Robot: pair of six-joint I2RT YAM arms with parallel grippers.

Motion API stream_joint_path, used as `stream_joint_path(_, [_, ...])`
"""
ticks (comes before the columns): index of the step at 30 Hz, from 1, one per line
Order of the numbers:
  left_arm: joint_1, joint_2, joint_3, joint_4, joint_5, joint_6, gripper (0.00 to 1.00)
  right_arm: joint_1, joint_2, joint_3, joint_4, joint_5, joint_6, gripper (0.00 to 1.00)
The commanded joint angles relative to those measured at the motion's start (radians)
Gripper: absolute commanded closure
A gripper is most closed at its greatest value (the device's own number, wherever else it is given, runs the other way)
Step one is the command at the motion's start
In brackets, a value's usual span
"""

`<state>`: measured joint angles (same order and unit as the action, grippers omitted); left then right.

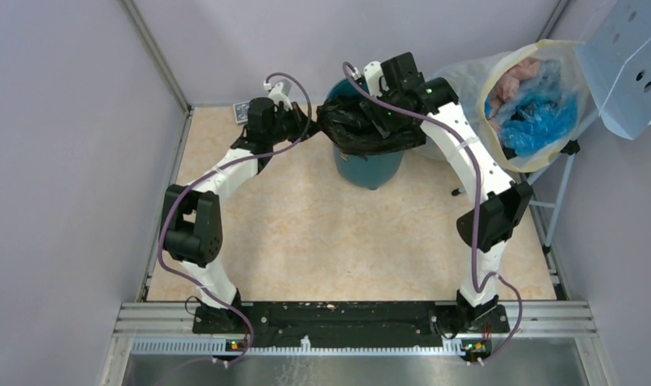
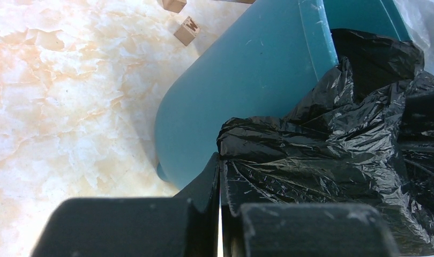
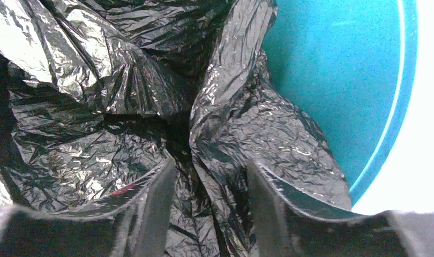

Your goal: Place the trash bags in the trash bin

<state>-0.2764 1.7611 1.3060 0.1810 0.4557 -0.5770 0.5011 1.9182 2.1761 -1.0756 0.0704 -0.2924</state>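
Left fingers (image 2: 130,227) pressed together, right fingers (image 3: 157,210) spread apart

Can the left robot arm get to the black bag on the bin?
Yes, it looks so. The left gripper sits at the edge of the black trash bag, which drapes over the teal trash bin, and seems to pinch a fold. Nothing blocks it.

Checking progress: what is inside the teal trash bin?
The black trash bag sits bunched in the trash bin, partly draped over its rim. Bare teal inner wall shows; the bottom is covered.
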Motion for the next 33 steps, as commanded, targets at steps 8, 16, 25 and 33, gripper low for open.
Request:
stream_joint_path(8, [0.005,0.008,0.048,0.055,0.009,-0.007,1.00,-0.023,-0.005,0.173,0.060,0.061,0.081,1.00])
stream_joint_path(16, [0.005,0.024,0.062,0.054,0.016,-0.015,1.00,-0.173,0.001,0.222,0.123,0.024,0.271,1.00])
stream_joint_path(25, [0.005,0.048,0.077,0.051,0.012,-0.017,1.00,-0.295,0.099,0.231,0.169,0.003,0.382,1.00])
stream_joint_path(33, [-0.001,0.094,0.106,0.064,0.064,-0.025,1.00,-0.314,0.194,0.220,0.149,-0.058,0.384,1.00])
